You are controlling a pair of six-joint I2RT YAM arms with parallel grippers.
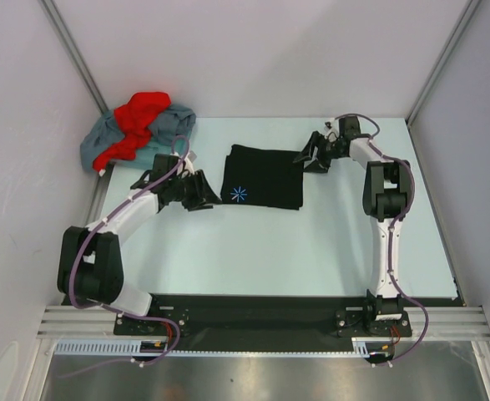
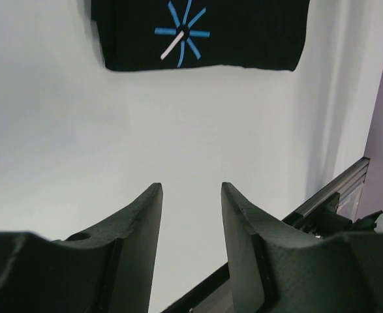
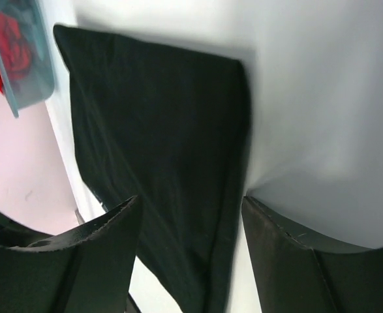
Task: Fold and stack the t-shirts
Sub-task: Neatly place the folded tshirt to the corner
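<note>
Black shirt: we see the black t-shirt point(image 1: 263, 177) folded flat mid-worktop, starburst logo point(image 1: 239, 194) at its near-left corner.
Left: left pincer point(image 1: 209, 197) just beside the shirt's left edge, not touching; jaws apart, nothing between.
Right: right pincer point(image 1: 310, 159) at the far-right corner, jaws wide, the shirt's edge between them.
Surface: pale worktop point(image 1: 295, 251), white walls point(image 1: 253, 50).
Others: red t-shirt point(image 1: 138, 121) heaped on the grey-blue t-shirt point(image 1: 176, 125), far-left corner, well apart from both pincers.

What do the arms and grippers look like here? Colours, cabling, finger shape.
The left arm and right arm have white links with bulky black joint housings; thin purple cables run alongside them. The left gripper and right gripper are matte black, with curved tapering fingers.
</note>
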